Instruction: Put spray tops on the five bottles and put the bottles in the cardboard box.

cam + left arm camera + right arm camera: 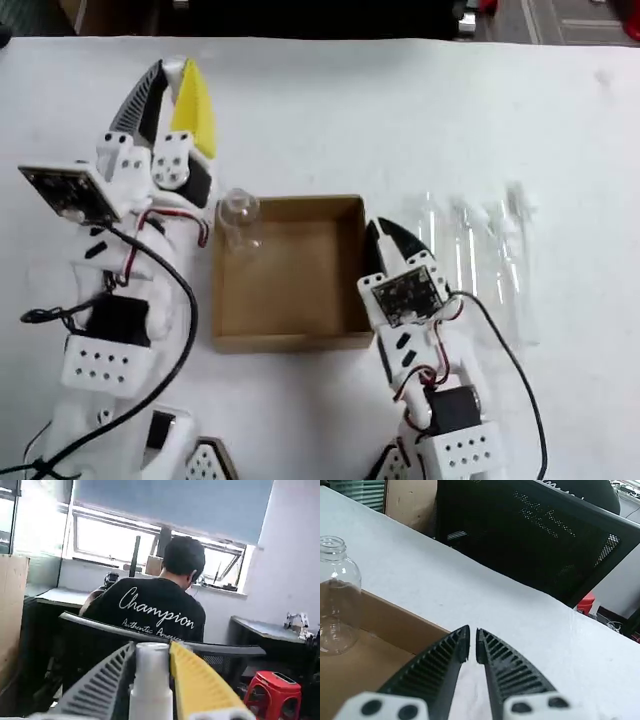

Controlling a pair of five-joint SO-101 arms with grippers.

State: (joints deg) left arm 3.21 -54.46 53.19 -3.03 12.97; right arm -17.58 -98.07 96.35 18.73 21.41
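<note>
uncapped clear bottle (239, 222) stands in cardboard box (290, 343), others (470, 255) lie beside.

Strong daylight glares through the windows (115, 540). The white table (400, 110) is evenly bright, perhaps washed out, with only soft shadows.

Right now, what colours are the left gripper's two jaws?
Left gripper: one yellow, one grey; best in left wrist view.

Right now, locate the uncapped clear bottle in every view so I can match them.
High view: bottle stands in the cardboard box's far corner, left arm's side.
Left wrist view: aimed away from the box.
Right wrist view: bottle standing inside the box.
Shared landmark, high and right wrist: the cardboard box.
</note>
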